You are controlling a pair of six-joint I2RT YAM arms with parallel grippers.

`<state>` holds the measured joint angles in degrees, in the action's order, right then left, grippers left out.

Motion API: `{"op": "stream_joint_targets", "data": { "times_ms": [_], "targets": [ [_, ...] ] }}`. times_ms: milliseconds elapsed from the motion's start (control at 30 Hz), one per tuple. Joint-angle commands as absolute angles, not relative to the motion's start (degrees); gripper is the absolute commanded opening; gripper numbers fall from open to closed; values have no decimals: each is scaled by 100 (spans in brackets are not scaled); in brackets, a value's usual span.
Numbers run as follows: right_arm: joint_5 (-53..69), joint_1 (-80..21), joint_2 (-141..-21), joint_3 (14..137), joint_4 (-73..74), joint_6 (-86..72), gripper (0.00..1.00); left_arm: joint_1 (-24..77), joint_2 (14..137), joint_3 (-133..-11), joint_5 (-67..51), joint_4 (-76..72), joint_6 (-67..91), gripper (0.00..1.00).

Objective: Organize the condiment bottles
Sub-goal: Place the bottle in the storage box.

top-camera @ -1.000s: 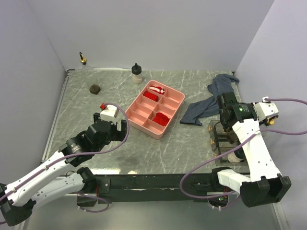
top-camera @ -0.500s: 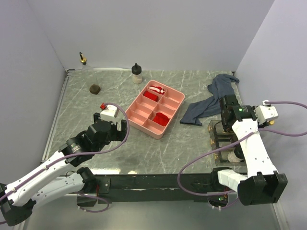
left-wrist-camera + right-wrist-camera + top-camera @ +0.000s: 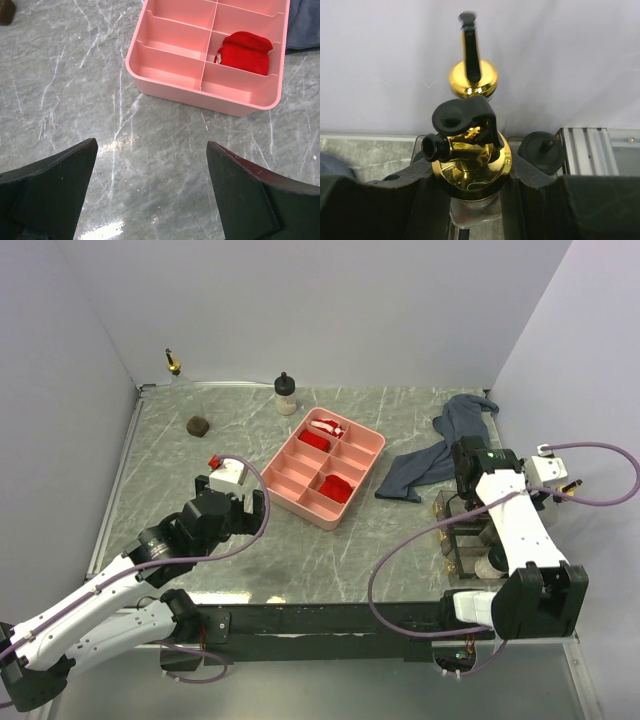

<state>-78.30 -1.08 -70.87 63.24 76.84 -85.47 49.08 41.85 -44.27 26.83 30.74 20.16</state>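
Right gripper [image 3: 470,192] is clenched on the neck of a gold-spouted bottle [image 3: 470,160], at the right edge of the table [image 3: 380,540], toward its near corner. A second pourer bottle [image 3: 472,80] stands just behind it, with a black-capped bottle [image 3: 541,151] close beside. I judge any move should run straight up or down with the bottle upright, so the spouts don't knock. Left gripper [image 3: 150,200] hangs wide open, holding nothing, before the pink tray [image 3: 200,95].
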Motion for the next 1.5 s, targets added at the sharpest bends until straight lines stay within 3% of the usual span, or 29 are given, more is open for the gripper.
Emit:
{"op": "stream_joint_targets", "data": {
  "times_ms": [0, 500, 900, 1467],
  "targets": [
    [-8376, -61, -7356, 6425, 8271, -9369, 0, 4878, 4219, -4438, 2698, 2918, 1934, 97],
    [-8156, -26, -7866, 6539, 8271, -9492, 68, 4878, 4201, -4439, 2716, 2927, 1925, 97],
    [-7875, -26, -7656, 6925, 8271, -9071, 99, 4878, 4166, -4439, 2716, 2927, 1934, 97],
    [-6829, -132, -6917, 7022, 7637, -7936, 100, 4878, 4008, -4456, 2663, 2909, 1916, 97]
  ]
}}
